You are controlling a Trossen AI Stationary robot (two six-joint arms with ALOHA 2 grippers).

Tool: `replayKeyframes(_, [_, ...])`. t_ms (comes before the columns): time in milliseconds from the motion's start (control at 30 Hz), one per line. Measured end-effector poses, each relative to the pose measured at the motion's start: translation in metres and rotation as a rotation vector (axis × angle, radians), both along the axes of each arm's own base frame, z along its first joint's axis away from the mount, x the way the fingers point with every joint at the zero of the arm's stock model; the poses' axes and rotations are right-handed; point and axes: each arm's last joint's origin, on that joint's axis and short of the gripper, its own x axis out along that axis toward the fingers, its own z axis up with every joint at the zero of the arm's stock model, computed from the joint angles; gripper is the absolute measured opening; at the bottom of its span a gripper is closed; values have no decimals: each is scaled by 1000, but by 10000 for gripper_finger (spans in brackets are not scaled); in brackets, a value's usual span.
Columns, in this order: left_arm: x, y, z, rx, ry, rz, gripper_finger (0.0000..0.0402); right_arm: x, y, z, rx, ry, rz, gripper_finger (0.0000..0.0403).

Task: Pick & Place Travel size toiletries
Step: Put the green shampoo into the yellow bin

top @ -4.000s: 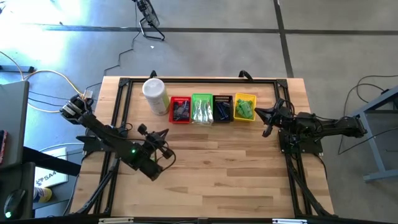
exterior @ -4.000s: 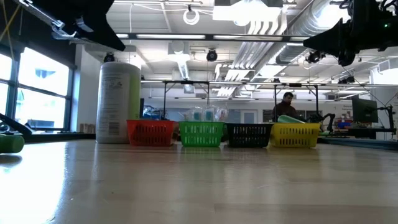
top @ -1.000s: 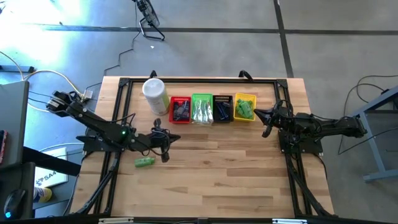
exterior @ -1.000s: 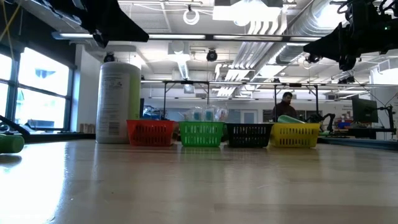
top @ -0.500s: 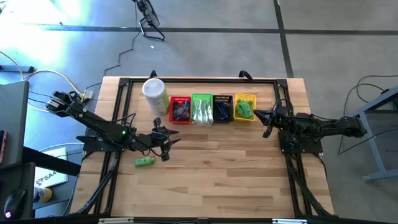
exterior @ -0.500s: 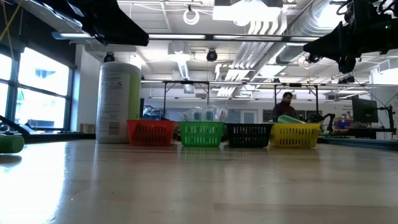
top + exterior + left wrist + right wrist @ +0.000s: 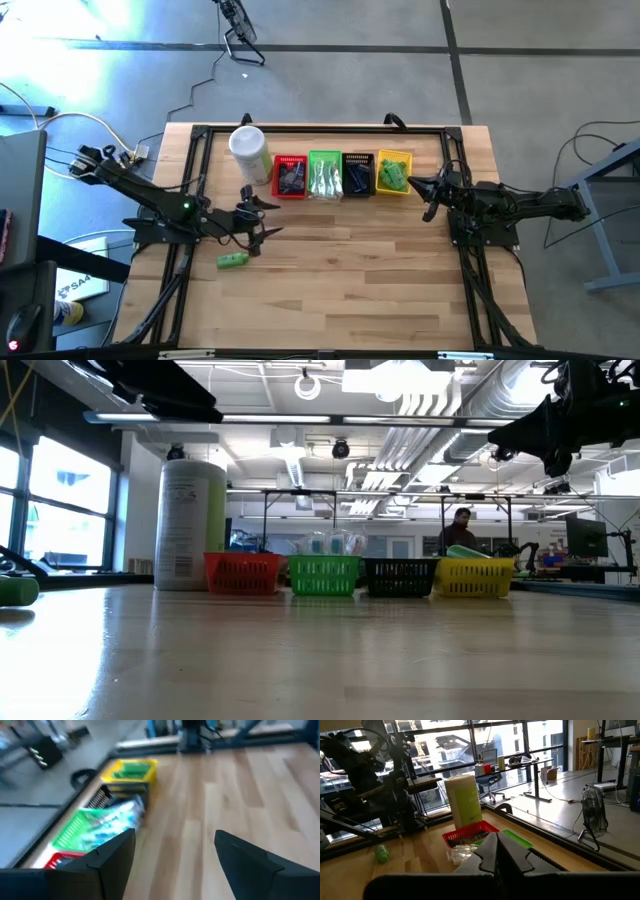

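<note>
Across the upper middle of the high view, you have four small baskets in a row, red (image 7: 290, 176), green (image 7: 324, 174), black (image 7: 359, 174) and yellow (image 7: 394, 172), each holding toiletries, beside the white canister (image 7: 250, 152). One green mini bottle (image 7: 232, 260) lies alone on the table (image 7: 380, 270) at lower left, well apart from the row. Your left gripper (image 7: 258, 217) hovers just above and right of that bottle, fingers apart and holding nothing. Your right gripper (image 7: 426, 190) waits near the yellow basket, fingers pressed together, empty. Judging from this, one bottle is out; most items remain in the baskets.
</note>
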Motion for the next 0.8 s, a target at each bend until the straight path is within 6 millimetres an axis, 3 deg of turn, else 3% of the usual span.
replayKeyframes(233, [-20, 1, -5, -221, 221, -156, 269, 0, 0, -1, -4, 14, -1, 2])
replayKeyframes(567, [-33, -3, -31, -577, 573, -147, 269, 0, 0, -6, 20, 55, -3, 2])
replayKeyframes(800, [-37, -16, -48, -599, 756, -136, 269, 0, 0, -6, 25, 54, -3, 2])
